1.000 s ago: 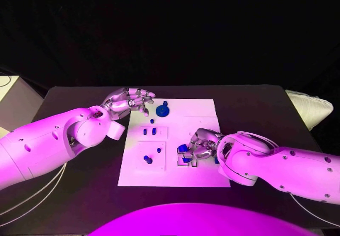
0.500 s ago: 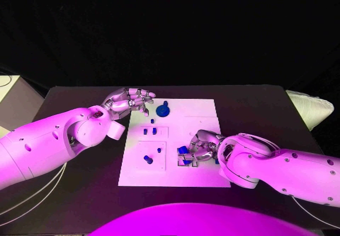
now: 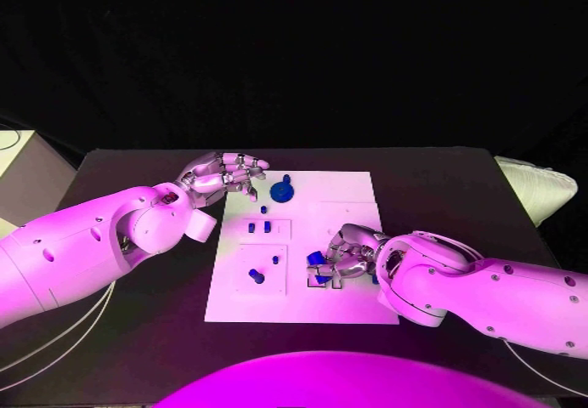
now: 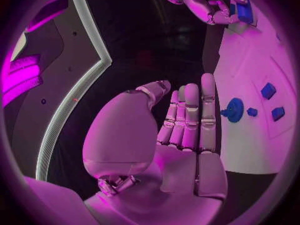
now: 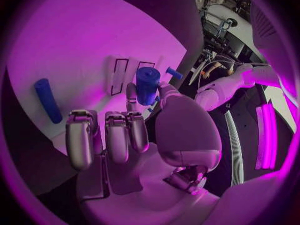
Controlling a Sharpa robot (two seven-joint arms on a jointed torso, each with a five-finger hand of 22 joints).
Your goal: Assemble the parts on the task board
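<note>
Blue part [image 5: 147, 83] in right hand [image 3: 347, 252]

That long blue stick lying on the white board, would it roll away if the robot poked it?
Probably, yes. The blue stick looks round like a crayon and lies flat on the smooth white board, so a sideways poke could roll it. It looks stiff and small, so it is likely light and shouldn't bend.
</note>
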